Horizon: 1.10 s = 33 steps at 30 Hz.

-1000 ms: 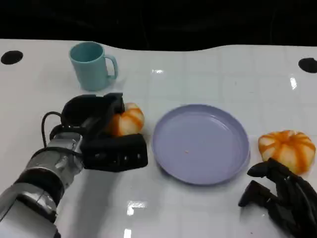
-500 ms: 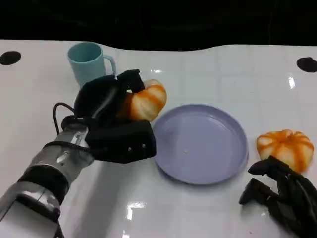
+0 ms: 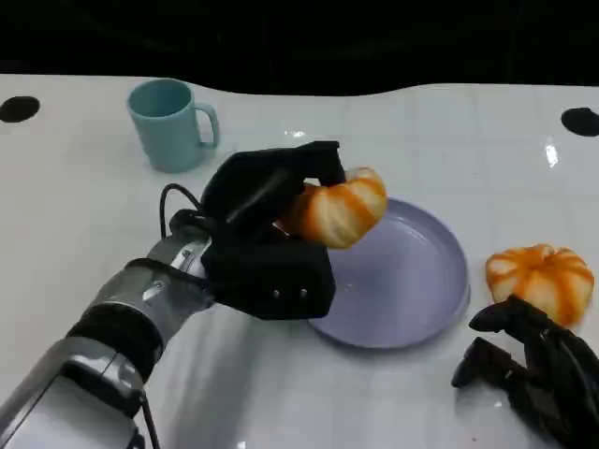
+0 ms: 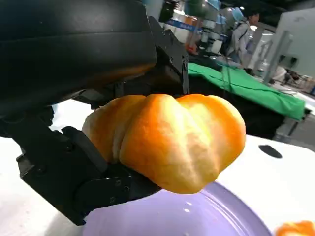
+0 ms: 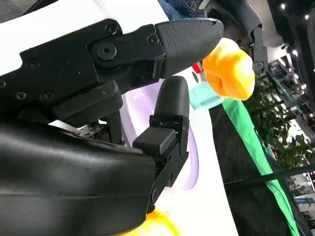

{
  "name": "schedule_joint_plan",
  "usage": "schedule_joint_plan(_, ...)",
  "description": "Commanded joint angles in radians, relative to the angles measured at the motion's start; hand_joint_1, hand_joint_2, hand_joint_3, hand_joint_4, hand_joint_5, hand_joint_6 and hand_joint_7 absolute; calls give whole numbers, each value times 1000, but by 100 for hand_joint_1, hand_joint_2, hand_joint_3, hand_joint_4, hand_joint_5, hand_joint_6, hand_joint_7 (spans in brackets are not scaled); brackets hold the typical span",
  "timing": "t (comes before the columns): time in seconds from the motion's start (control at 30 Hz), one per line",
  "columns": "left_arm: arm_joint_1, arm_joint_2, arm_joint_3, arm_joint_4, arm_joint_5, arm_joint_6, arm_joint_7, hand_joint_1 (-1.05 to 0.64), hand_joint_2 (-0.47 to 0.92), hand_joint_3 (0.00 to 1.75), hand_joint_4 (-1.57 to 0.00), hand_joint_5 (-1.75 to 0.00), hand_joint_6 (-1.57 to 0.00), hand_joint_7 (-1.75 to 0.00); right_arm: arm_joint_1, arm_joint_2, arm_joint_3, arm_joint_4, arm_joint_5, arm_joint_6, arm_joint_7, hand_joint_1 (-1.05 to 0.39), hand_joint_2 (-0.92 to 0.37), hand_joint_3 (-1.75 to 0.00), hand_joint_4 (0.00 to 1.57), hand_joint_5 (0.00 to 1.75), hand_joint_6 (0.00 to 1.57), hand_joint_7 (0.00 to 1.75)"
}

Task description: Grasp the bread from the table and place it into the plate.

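Teal mug (image 3: 171, 123) behind; second bread (image 3: 541, 282) beside plate (image 3: 426, 290).

A large exhibition or lab hall is showing: green-draped long tables (image 4: 256, 91), a standing person (image 4: 242, 30), overhead spotlights (image 5: 283, 7).

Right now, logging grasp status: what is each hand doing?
Left hand: holding the bread above the plate.
Right hand: open, holding nothing.

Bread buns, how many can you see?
2. One bread bun is held by the left hand above the plate's left edge. The other bun lies on the table right of the plate, near the right hand.
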Motion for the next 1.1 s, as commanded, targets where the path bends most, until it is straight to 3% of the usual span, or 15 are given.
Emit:
schedule_joint_plan(0.03,-38,-6,-6,8,2,-4,-26,-18,56,125,-94,-175,-78,-175,21,-9,-5,-5,3,7,-7,-52,-92,-22,66,152,60,121)
schedule_joint_plan(0.2,-78,-57,-30,43,14,49,-86,-18,51,122,-92,-175,-75,-175,28,-1,-2,-17,-2,2,-22,-51,-92,-23,67,152,59,120)
schedule_joint_plan(0.63,-104,-83,-43,72,19,105,-124,-17,51,120,-91,-175,-74,-175,29,0,2,-19,-1,5,-26,-53,-92,-22,68,151,61,120)
schedule_joint_plan(0.73,-133,-108,-59,97,25,175,-192,-22,75,60,-68,-163,-78,-83,30,0,3,-24,2,12,-24,-52,-92,-22,67,150,60,119)
schedule_joint_plan(0.8,-140,-110,-55,96,13,191,-241,-27,88,35,-59,-144,-77,-41,30,1,4,-24,1,10,-25,-52,-92,-22,67,150,60,119)
schedule_joint_plan(0.83,-145,-108,-54,96,9,194,-275,-29,90,32,-57,-139,-75,-32,31,0,4,-26,0,11,-27,-52,-92,-22,67,150,60,119)
schedule_joint_plan(0.9,-150,-104,-52,93,5,197,-313,-39,92,31,-45,-106,-62,-14,32,0,5,-29,-2,14,-31,-52,-92,-22,67,150,60,119)
schedule_joint_plan(0.93,-154,-101,-53,91,4,201,-342,-40,92,31,-43,-101,-61,-11,32,-1,6,-30,-3,14,-32,-52,-92,-22,67,150,60,119)
schedule_joint_plan(1.0,-158,-97,-50,88,-2,211,-389,-60,92,40,-27,-60,-43,-3,32,-3,5,-32,0,23,-29,-54,-92,-21,67,151,60,120)
schedule_joint_plan(1.1,-159,-92,-46,80,-10,222,-441,-75,92,48,-14,-40,-28,0,29,-2,0,-25,8,19,-14,-52,-92,-21,66,151,59,119)
